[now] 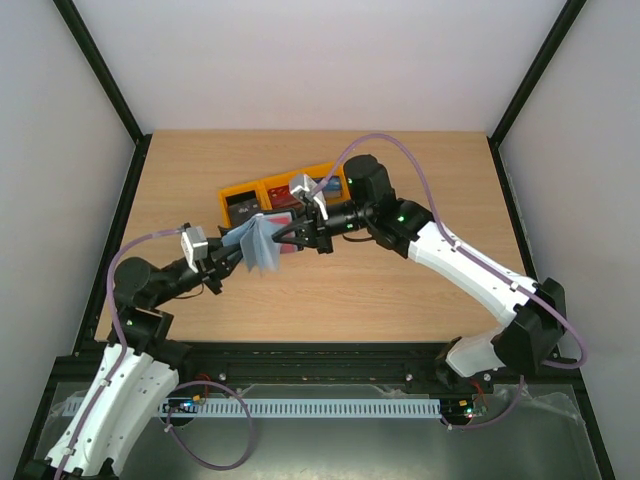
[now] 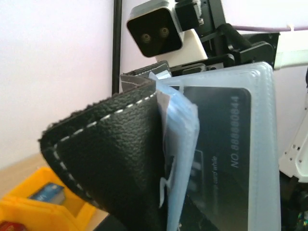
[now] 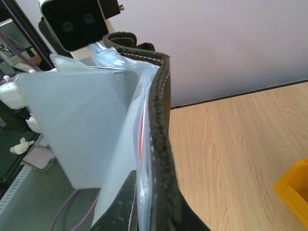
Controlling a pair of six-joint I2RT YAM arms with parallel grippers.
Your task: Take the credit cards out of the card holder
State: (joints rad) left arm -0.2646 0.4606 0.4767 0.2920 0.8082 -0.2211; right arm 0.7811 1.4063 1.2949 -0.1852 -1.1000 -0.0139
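Counter: I see a light wooden counter, bare on the near side of the yellow bins.
Room: plain white walls close in behind and to both sides of the bins, with black frame posts slanting up at the corners.
Bins: a row of joined yellow compartments sits toward the far middle of the counter, turned slightly askew.
Bin contents: I make out a dark card in the leftmost compartment and a red card in the next one. The right wrist camera housing partly hides the rightmost compartment. My left wrist view catches a blue card lying in one compartment.
Card holder: the card holder is raised off the counter just on the near side of the bins, fanned open, black stitched cover outward and blue-grey pockets spread.
Holder contents: a dark grey card with printed numbers sits in a clear pocket. A thin red edge shows behind another pocket.
Right tool: the right tool, just near of the bins, is clenched on the holder's black cover.
Left tool: the left tool, near-left of the bins, reaches the pocket leaves. It is clamped.
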